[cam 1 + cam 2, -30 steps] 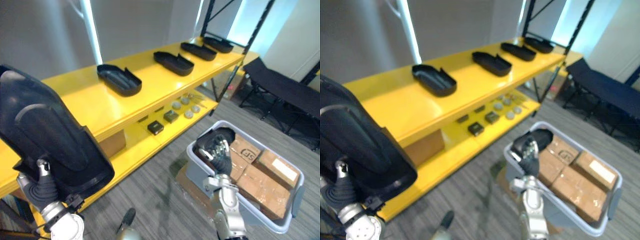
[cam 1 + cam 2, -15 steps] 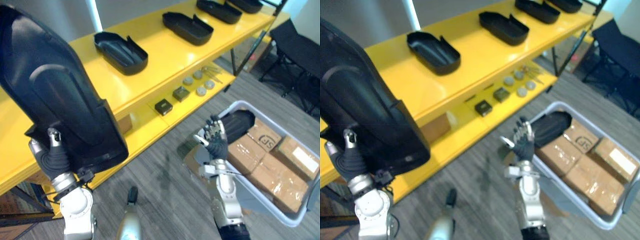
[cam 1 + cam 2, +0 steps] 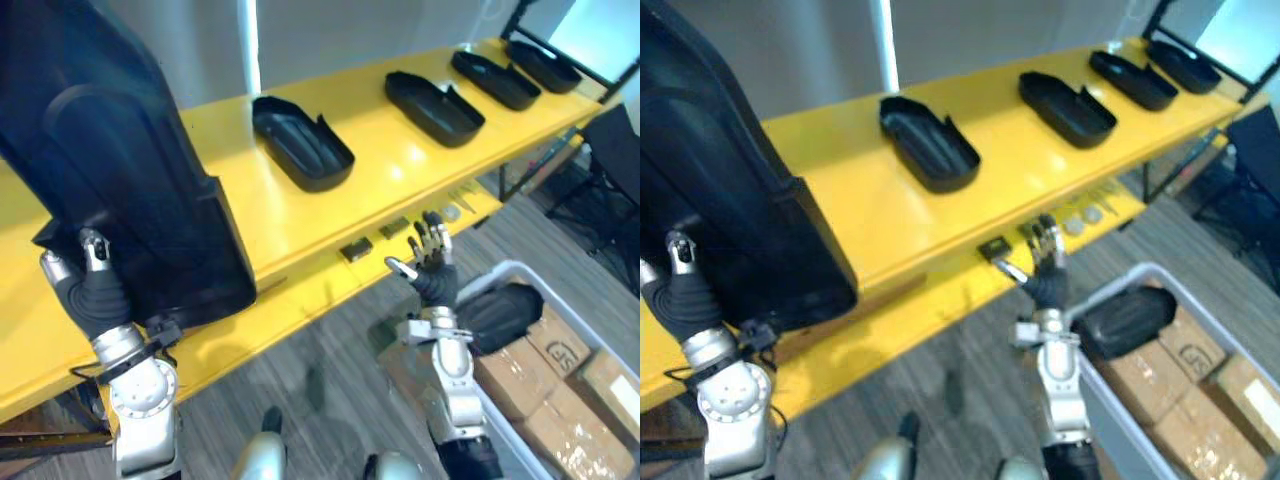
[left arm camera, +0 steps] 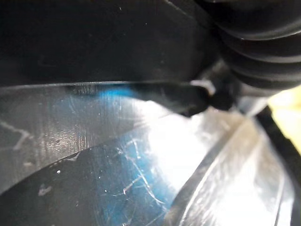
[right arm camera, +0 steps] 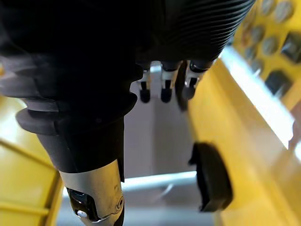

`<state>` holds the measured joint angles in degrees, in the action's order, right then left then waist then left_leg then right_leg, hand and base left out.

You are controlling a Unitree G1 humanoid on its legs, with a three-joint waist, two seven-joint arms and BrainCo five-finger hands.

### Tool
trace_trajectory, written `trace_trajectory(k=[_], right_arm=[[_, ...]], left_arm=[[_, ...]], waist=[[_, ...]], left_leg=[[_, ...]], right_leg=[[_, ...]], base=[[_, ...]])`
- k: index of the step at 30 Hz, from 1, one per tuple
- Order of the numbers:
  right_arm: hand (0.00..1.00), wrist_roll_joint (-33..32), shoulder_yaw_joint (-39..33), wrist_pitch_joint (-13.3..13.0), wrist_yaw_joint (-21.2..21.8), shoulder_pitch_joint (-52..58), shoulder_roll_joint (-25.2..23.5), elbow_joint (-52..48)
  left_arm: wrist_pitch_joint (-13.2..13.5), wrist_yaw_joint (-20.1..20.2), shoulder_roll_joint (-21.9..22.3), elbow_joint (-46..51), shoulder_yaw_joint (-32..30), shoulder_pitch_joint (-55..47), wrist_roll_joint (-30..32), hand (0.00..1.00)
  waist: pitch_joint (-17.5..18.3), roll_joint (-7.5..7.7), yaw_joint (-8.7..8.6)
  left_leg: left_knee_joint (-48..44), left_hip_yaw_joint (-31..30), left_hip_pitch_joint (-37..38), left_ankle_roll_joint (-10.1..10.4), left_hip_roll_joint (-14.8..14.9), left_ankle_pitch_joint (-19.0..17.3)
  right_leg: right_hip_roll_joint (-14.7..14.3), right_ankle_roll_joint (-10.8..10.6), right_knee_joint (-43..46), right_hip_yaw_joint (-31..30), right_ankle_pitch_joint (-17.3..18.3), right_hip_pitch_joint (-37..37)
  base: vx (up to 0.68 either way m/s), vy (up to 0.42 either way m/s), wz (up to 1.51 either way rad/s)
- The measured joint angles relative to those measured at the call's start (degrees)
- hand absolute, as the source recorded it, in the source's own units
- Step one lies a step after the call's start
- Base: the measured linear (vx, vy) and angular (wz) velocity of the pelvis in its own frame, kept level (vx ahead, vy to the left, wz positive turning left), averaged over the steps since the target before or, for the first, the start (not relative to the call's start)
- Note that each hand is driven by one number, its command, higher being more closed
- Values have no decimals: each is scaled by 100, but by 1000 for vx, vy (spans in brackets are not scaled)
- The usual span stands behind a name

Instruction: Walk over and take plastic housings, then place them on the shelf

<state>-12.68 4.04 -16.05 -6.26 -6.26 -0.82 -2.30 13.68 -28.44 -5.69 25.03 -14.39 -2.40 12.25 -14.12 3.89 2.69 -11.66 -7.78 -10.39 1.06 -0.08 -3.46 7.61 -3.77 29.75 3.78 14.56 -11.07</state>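
Note:
A large black plastic housing (image 3: 110, 160) stands upright over the left end of the yellow shelf's top board (image 3: 390, 175), with my left hand (image 3: 97, 292) shut on its lower edge, thumb against its face. Its glossy surface (image 4: 117, 160) is right up against the left wrist camera. Several more black housings lie in a row along the shelf, the nearest (image 3: 300, 142), then (image 3: 434, 107). My right hand (image 3: 432, 268) is open and empty, fingers straight up, in front of the lower shelf's edge. Its fingers (image 5: 162, 89) also show straight in the right wrist view.
A grey bin (image 3: 500, 272) at the lower right holds cardboard boxes (image 3: 545, 350) and another black housing (image 3: 510, 315). Small parts (image 3: 357, 250) sit on the lower yellow shelf. A black folding cot (image 3: 620, 130) stands at the far right. Grey floor lies between me and the shelf.
The camera has swung toward the shelf, so the whole scene shifted. My right hand has risen from over the bin to the shelf's lower edge. The left hand keeps hold of the housing.

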Motion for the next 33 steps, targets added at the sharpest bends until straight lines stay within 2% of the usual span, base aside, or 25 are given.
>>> trace_trajectory(k=[1, 2, 3, 4, 5, 6, 7, 8, 9, 10, 11, 12, 13, 14, 15, 17, 20, 21, 26, 28, 30, 33], right_arm=[[0, 2, -8, 2, -4, 21, 51, -48], [0, 5, -6, 2, -13, 58, 79, -117], [0, 48, 7, 2, -12, 102, 117, -288], [0, 72, 11, -2, -5, 81, 175, -402], [0, 156, 61, -8, 0, 77, 289, -496], [0, 169, 67, -12, 2, 34, 352, -557], [0, 169, 137, -32, 3, -73, 479, -629], [0, 168, 153, -52, 2, -100, 532, -663], [0, 172, 160, -58, -1, -125, 607, -791], [0, 183, 159, -70, -8, -131, 628, -879], [0, 341, 163, -117, -47, -129, 643, -1074], [0, 493, 175, -143, -102, -169, 658, -1217], [0, 799, 173, -155, -177, -298, 686, -1324], [0, 1060, 269, -177, -229, -449, 651, -1347], [0, 1151, 300, -186, -244, -451, 606, -1418], [0, 1310, 302, -323, -283, -459, 556, -1631], [0, 1506, 363, -368, -331, -256, 570, -1920], [0, 1651, 470, -377, -365, -130, 547, -2055], [0, 2033, 639, -394, -360, 505, 329, -2246], [0, 2114, 559, -375, -371, 958, 209, -2241], [0, 2270, 322, -371, -375, 1330, 165, -2243], [0, 2430, -399, -342, -378, 2046, 108, -2241]], left_arm=[[2, -5, 19, -150, 114, 126, -4, 100], [1, 0, 29, -240, 207, 172, -5, 100], [-10, 44, 61, -290, 343, 157, 1, 100], [-2, 66, 144, -300, 440, 94, 6, 100], [-2, 130, 323, -260, 578, -89, 7, 100], [7, 148, 398, -252, 648, -147, 8, 100], [-3, 162, 437, -252, 839, -225, 6, 100], [-5, 184, 433, -250, 939, -220, 7, 100], [1, 206, 433, -241, 1136, -182, 9, 100], [4, 223, 432, -241, 1215, -152, 6, 100], [3, 247, 429, -258, 1323, -74, 3, 100], [6, 265, 428, -258, 1353, -33, 2, 100], [5, 263, 409, -263, 1337, 8, 1, 100], [10, 238, 392, -338, 1285, 44, -9, 100], [2, 236, 297, -374, 1257, 76, -10, 100], [0, 264, 305, -559, 1370, 191, 4, 100], [-4, 339, 382, -726, 1580, 282, 9, 100], [-7, 399, 381, -828, 1590, 388, 10, 100], [-30, 391, 238, -916, 1395, 477, 62, 100], [-161, 392, 71, -972, 1078, 433, 187, 100], [-193, 386, 38, -1033, 849, 429, 195, 100], [-269, 362, 37, -1046, 410, 406, 277, 100]], waist=[[19, 29, -95], [22, 25, -127], [48, 67, -157], [76, -26, -174], [285, -299, -143], [332, -403, -52], [413, -558, -12], [429, -584, -30], [444, -609, -67], [448, -617, -84], [446, -615, -131], [456, -629, -132], [456, -631, -140], [469, -618, -151], [542, -469, -152], [571, -534, -284], [590, -633, -387], [579, -612, -400], [603, -577, -389], [608, -564, -392], [617, -560, -442], [652, -546, -588]], left_leg=[[-28, -303, 19, 76, -109, -33], [-83, -486, 16, 131, -176, -72], [-239, -781, -2, 252, -344, -226], [-474, -1010, -103, 346, -393, -379], [-612, -1261, -367, 484, -242, -478], [-583, -1371, -399, 512, -149, -485], [-375, -1506, -472, 756, -13, -306], [-234, -1465, -487, 803, 62, -194], [29, -966, -475, 714, 247, 18], [49, -504, -489, 662, 377, 19], [37, 434, -482, 503, 651, 136], [117, 864, -422, 496, 758, 333], [202, 1063, -398, 345, 817, 451], [268, 1030, -382, 343, 891, 471], [398, 984, -361, 435, 762, 520], [-304, 1011, -556, 563, 969, -18], [141, 1118, -196, 730, 1005, -63], [216, 1152, -112, 709, 906, -24], [547, 1317, 70, 450, 486, 131], [738, 1457, 168, 366, 385, 190], [848, 1517, 255, 340, 342, 216], [1053, 1739, 377, 327, 337, 244]], right_leg=[[-228, -95, -537, -615, -57, -21], [-285, -141, -750, -880, -103, -10], [-211, -123, -1043, -947, -336, 15], [-216, -190, -1011, -792, -494, 23], [-387, -98, -1077, -497, -482, 13], [-476, -32, -1101, -381, -513, -2], [-562, 23, -1089, -40, -501, 27], [-561, 28, -1074, 143, -498, 53], [-555, 49, -1073, 441, -486, 147], [-561, 75, -1072, 588, -470, 216], [-567, 179, -1060, 826, -408, 327], [-573, 235, -930, 903, -371, 304], [-578, 249, -427, 879, -371, 43], [-608, 505, -503, 668, -76, -244], [-468, 447, -1076, 550, -466, -182], [-496, 363, -1287, 713, -622, -122], [-471, 218, -1455, 724, -718, 46], [-378, 119, -1509, 711, -782, 108], [4, -96, -1732, 638, -911, 216], [82, -180, -1840, 527, -967, 216], [110, -195, -1858, 468, -976, 227], [73, -214, -2068, 276, -1104, 225]], base=[[239, -152, 144], [222, -203, 162], [208, -272, 145], [248, -353, 156], [216, -316, 99], [227, -365, 108], [163, -296, 91], [146, -321, 137], [71, -176, 109], [70, -166, 131], [73, -152, 98], [92, -143, 83], [66, -129, 26], [48, -82, 8], [37, -108, 13], [100, -95, 27], [78, 67, 10], [8, 165, 2], [-1, 162, 3], [-6, 101, -15], [20, 55, -19], [44, 27, -34]])
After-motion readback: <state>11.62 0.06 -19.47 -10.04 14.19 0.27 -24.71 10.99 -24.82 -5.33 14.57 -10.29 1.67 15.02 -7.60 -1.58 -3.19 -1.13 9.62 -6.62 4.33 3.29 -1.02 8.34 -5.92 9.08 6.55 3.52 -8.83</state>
